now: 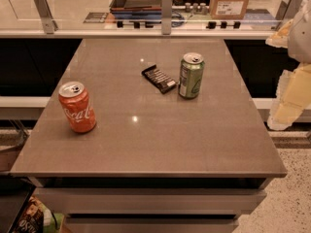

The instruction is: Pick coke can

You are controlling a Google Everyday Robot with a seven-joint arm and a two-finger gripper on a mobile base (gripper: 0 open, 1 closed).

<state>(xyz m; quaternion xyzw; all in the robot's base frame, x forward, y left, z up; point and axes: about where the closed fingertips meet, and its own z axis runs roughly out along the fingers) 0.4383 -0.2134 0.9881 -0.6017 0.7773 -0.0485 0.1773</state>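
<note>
Your coke can (77,107) stands upright on the grey counter (146,149), in the left part, close to the left edge and nearer the front than the other items. Its long axis runs vertically, with the silver pull-tab top facing up and the base flat on the surface. The white cursive lettering faces the camera, slanting up the can's side.

You have one coke can, one green can (191,75) and one dark wrapped bar (159,78), so two cans and three loose items in all. The green can is also upright, right of centre and further back, well apart from the coke can. The bar lies flat just beside the green can's left side, its length running diagonally from back-left to front-right.

Your pincer (290,101) shows as a pale form at the right edge of the view, off the counter's right side and far from the coke can. It is released; it grasps nothing you can see.
</note>
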